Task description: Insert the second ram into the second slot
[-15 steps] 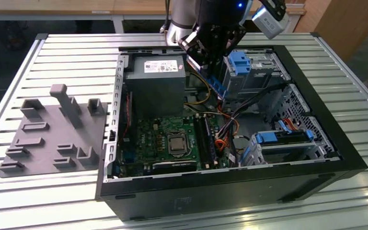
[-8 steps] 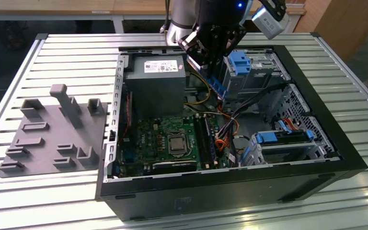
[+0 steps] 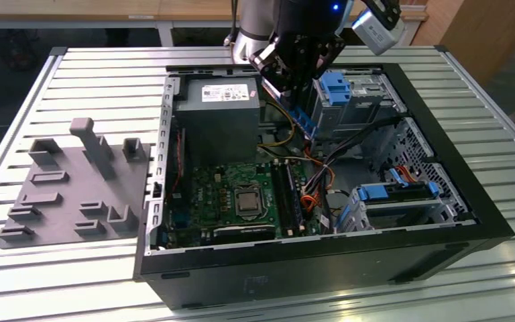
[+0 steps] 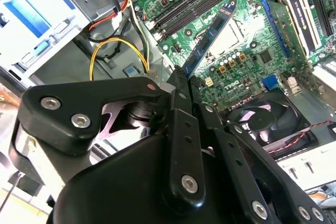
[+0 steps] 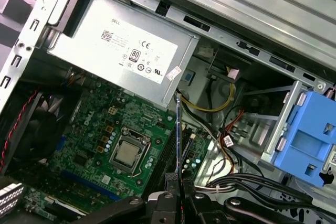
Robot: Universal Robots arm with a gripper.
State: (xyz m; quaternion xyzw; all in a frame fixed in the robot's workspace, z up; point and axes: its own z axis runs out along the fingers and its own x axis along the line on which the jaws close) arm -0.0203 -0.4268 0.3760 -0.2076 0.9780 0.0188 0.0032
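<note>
Approach step, not seated: hand (image 3: 300, 84) was clamped on the top end of the second ram (image 3: 304, 121), which hung over the motherboard (image 3: 231, 194) with the DIMM slots (image 3: 286, 191) at 6 o'clock from it in the exterior view. My read: insertion needs its edge squared over the intended slot. First wrist view gave the ram (image 5: 180, 129) edge-on; second wrist view gave the ram (image 4: 212, 38) flat-face.

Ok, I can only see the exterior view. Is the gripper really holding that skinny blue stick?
Observer: Yes. In the second wrist view the gripper is shut on one end of the second ram.
Operator: Is it plugged in yet?
Observer: No. In the first wrist view it shows edge-on, not seated in the black slots beside the processor socket.
</note>
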